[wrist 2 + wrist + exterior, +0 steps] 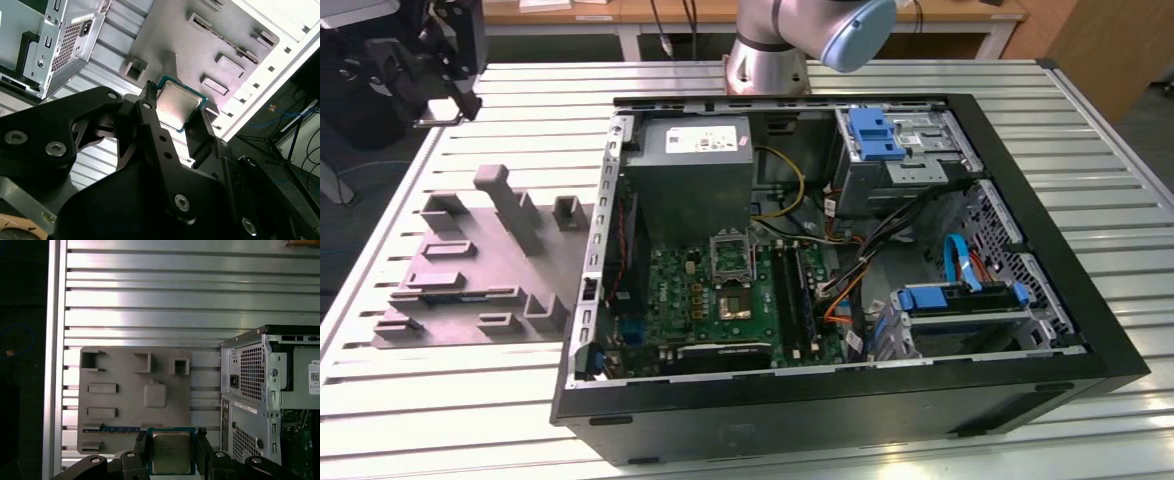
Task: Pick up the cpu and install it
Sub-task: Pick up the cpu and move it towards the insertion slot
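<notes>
The end effector (172,454) is being kept closed on the cpu (171,450), which is being clamped by two opposite edges between the dark fingers (141,449). In both wrist views the chip's pale metal top is being turned toward the cameras and its green border is showing at the free edges. The chip is square, so no long axis is being offered; its flat face is judged to be lying roughly level with the bench (454,400). The chip appears to be held clear of everything below it. In the first wrist view it is being held beside the open computer case (270,390), outside the case's perforated rear wall. It is over the near edge of the grey moulded fixture (130,390), which is lying flat just beside that case. In the exterior view the end effector (434,80) is being seen well off to the exterior view's left of the case (1067,300), past the fixture (467,270). The motherboard (707,300) and its dark socket frame (731,252) are lying inside the case, well apart from the held chip, toward the exterior view's right.
</notes>
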Robot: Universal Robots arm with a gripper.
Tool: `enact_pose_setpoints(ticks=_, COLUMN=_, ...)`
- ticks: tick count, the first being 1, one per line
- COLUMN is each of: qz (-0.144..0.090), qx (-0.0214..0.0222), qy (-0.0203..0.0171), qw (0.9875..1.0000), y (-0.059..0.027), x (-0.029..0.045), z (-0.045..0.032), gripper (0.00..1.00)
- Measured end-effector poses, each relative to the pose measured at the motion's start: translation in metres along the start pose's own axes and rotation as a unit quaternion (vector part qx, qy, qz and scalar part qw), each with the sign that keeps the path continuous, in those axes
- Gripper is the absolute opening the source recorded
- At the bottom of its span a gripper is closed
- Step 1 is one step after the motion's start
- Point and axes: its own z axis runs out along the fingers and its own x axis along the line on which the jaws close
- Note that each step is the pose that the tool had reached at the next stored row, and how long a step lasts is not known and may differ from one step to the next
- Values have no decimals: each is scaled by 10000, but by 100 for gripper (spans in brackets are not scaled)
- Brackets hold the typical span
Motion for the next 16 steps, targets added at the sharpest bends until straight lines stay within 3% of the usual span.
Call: enact_pose_setpoints(ticks=16, qz=0, qx=0, qy=0, qw=10000, y=1, x=-82, z=2, gripper=47)
